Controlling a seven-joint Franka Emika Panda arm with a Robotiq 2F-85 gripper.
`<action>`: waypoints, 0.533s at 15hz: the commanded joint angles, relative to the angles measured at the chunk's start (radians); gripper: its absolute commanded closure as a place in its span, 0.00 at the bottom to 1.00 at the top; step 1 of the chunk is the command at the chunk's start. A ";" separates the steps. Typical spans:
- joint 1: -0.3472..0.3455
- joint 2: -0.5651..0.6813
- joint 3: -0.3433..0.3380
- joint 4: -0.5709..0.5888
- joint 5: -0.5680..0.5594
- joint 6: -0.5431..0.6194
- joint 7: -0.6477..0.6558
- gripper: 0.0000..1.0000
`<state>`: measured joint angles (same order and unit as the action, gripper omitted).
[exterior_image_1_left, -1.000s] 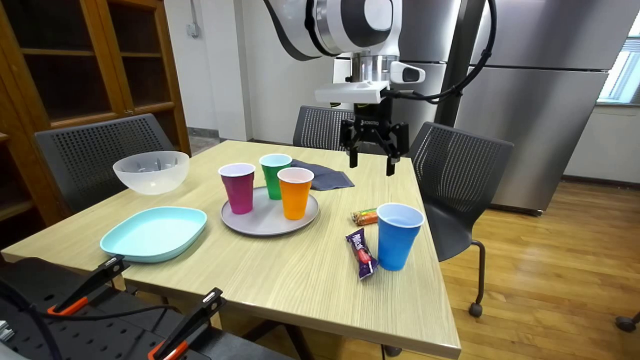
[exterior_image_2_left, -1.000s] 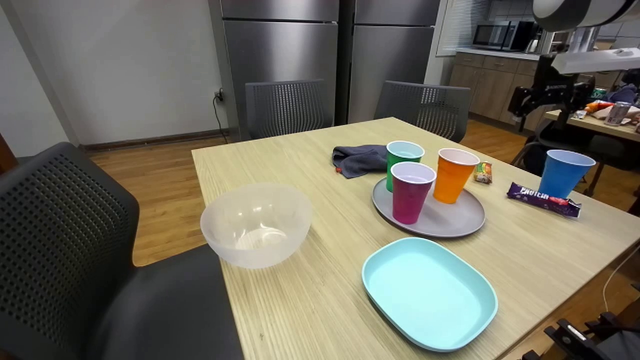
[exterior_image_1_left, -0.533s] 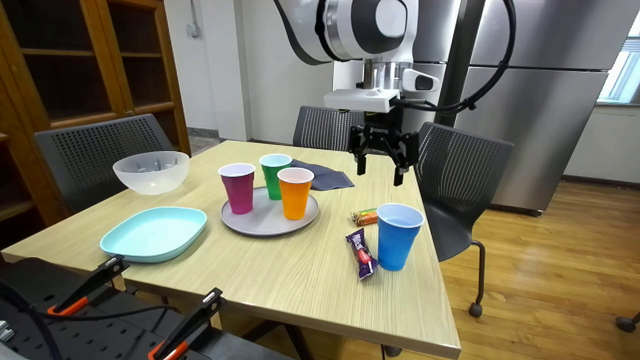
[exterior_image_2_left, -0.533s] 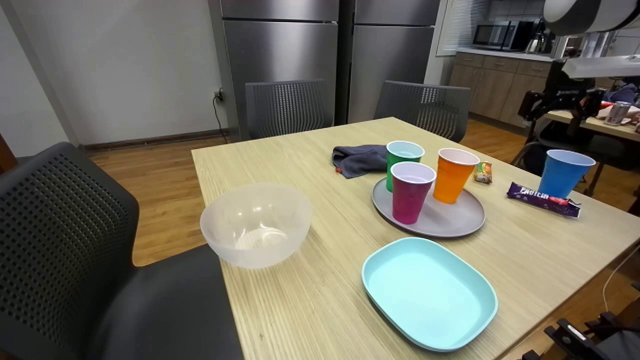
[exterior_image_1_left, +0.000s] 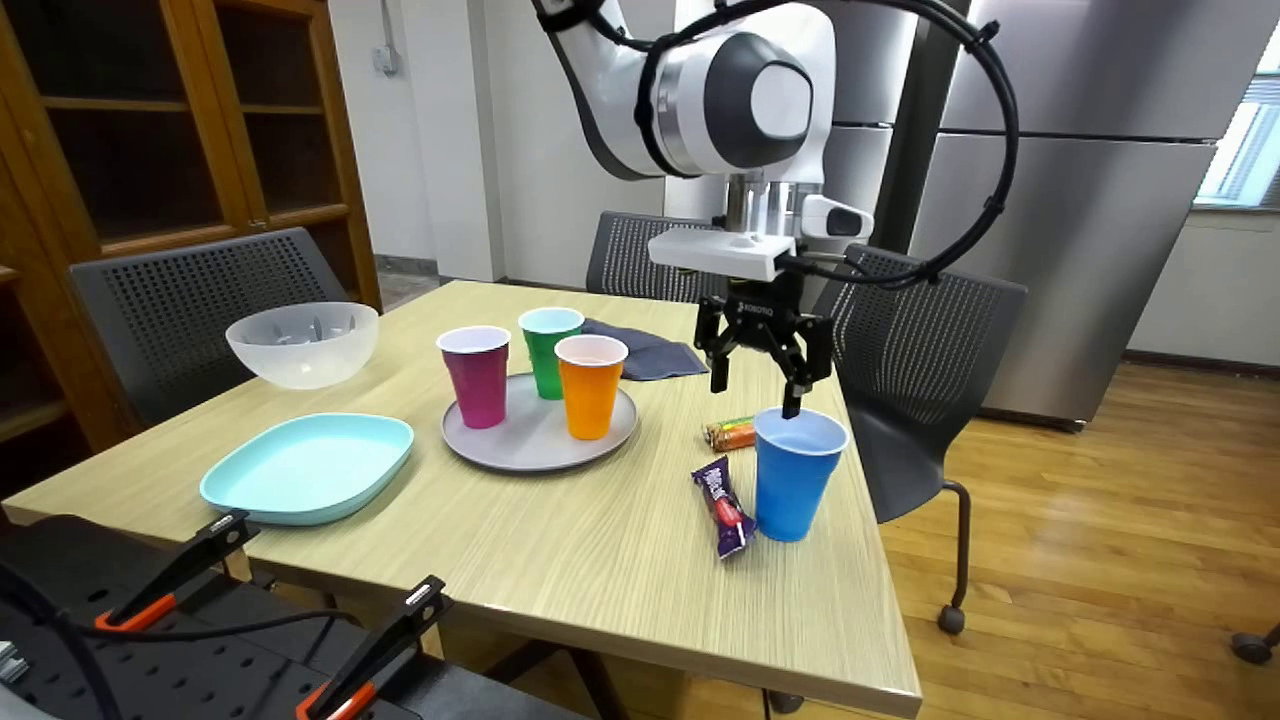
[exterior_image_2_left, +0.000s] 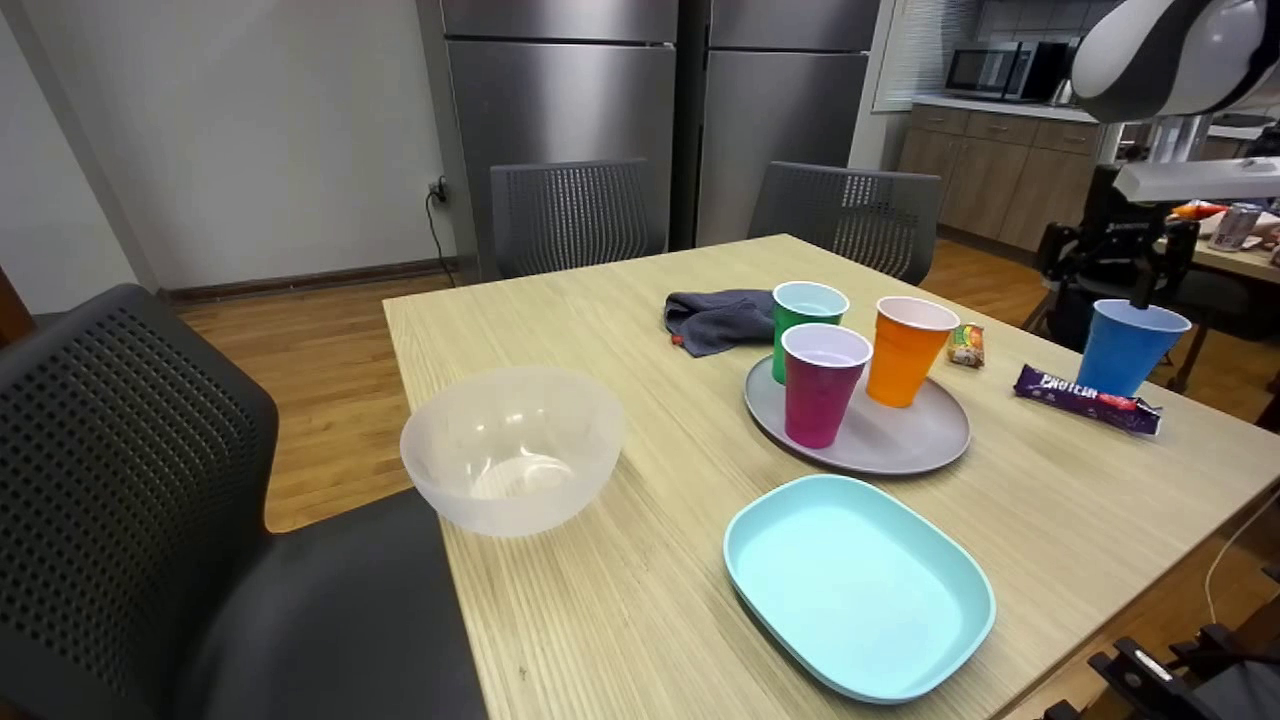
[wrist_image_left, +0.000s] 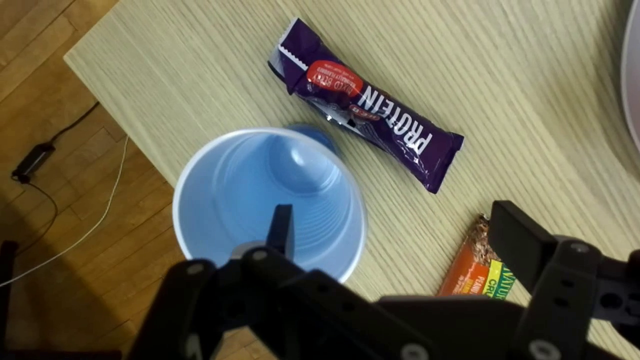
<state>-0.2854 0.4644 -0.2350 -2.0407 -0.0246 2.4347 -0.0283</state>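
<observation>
My gripper (exterior_image_1_left: 755, 392) is open and empty, pointing down over the table's edge side. In the wrist view, one finger of the gripper (wrist_image_left: 395, 225) overlaps the opening of the blue cup (wrist_image_left: 320, 200); the other overlaps an orange and green granola bar (wrist_image_left: 467, 275). In an exterior view a fingertip is at the rim of the blue cup (exterior_image_1_left: 795, 490); I cannot tell if it touches. The cup stands upright. A purple protein bar (wrist_image_left: 370, 110) lies beside the cup, also in an exterior view (exterior_image_2_left: 1085, 400). The granola bar (exterior_image_1_left: 730, 435) lies behind the cup, partly hidden.
A grey plate (exterior_image_1_left: 520, 450) holds magenta (exterior_image_1_left: 478, 385), green (exterior_image_1_left: 545, 365) and orange (exterior_image_1_left: 590, 395) cups. A dark cloth (exterior_image_1_left: 655, 355) lies behind. An aqua tray (exterior_image_1_left: 310, 465) and a translucent bowl (exterior_image_1_left: 305, 350) stand on the table (exterior_image_1_left: 560, 550). Chairs (exterior_image_1_left: 915, 370) surround it.
In an exterior view my gripper moved right, then down toward the blue cup. It has stayed open. The things on the table have not moved.
</observation>
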 joint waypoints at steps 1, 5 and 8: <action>-0.011 0.040 0.008 0.031 0.018 0.019 0.002 0.00; -0.014 0.065 0.009 0.042 0.019 0.040 0.001 0.00; -0.018 0.069 0.012 0.045 0.021 0.047 -0.008 0.28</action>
<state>-0.2868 0.5232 -0.2350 -2.0178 -0.0237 2.4749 -0.0272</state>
